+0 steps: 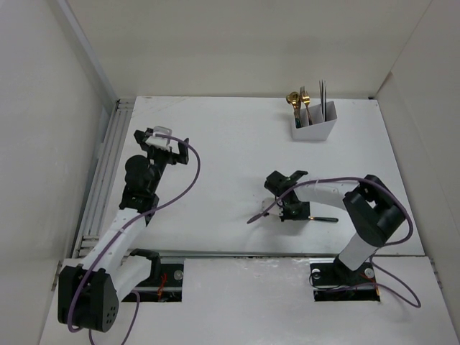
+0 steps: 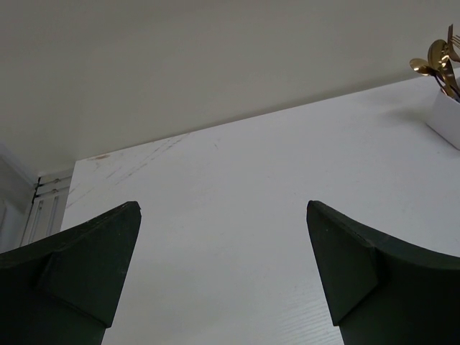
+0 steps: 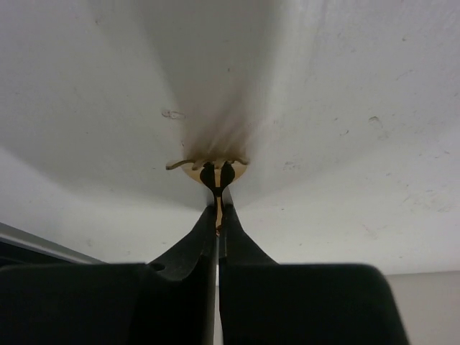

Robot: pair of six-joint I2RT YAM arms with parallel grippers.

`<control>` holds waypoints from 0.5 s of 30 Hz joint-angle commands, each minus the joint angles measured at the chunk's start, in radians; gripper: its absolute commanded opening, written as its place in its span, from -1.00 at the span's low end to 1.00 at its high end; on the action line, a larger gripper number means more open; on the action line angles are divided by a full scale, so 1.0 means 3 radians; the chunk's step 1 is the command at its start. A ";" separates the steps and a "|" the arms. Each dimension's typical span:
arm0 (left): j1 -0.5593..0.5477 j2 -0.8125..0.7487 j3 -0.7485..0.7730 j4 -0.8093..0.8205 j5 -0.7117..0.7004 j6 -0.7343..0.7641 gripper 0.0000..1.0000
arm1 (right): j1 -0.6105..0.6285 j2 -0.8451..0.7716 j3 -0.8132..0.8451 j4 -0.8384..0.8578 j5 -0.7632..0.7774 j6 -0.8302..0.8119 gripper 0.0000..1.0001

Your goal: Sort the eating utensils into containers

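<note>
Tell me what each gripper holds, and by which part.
The right gripper pinches a gold utensil at its thin neck, just behind the head. The left gripper is open and holds nothing.

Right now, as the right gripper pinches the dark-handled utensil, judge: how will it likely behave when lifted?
The utensil looks like stiff metal, so it should not droop. The right gripper pinches only its thin gold neck, with the dark handle sticking out sideways, so it may pivot or slip. Slim, it is probably light.

Scanning all three views now: no word, label, brand mark or number is legible anywhere, not on the white holder (image 1: pixel 314 132), not on the table (image 1: pixel 230 144).
</note>
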 commanded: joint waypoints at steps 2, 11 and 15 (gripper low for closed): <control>-0.0014 0.0032 0.0048 0.0185 -0.0029 0.0029 1.00 | -0.0066 0.0274 0.0096 0.0228 -0.0333 -0.0074 -1.00; -0.0014 0.0099 0.0140 0.0123 -0.0029 0.0065 1.00 | -0.0536 0.0642 0.1037 0.0228 -0.0864 0.0263 -1.00; -0.0014 0.0130 0.0140 0.0087 -0.0060 0.0096 1.00 | -0.0695 0.0545 0.1211 0.0350 -0.1034 0.0299 -1.00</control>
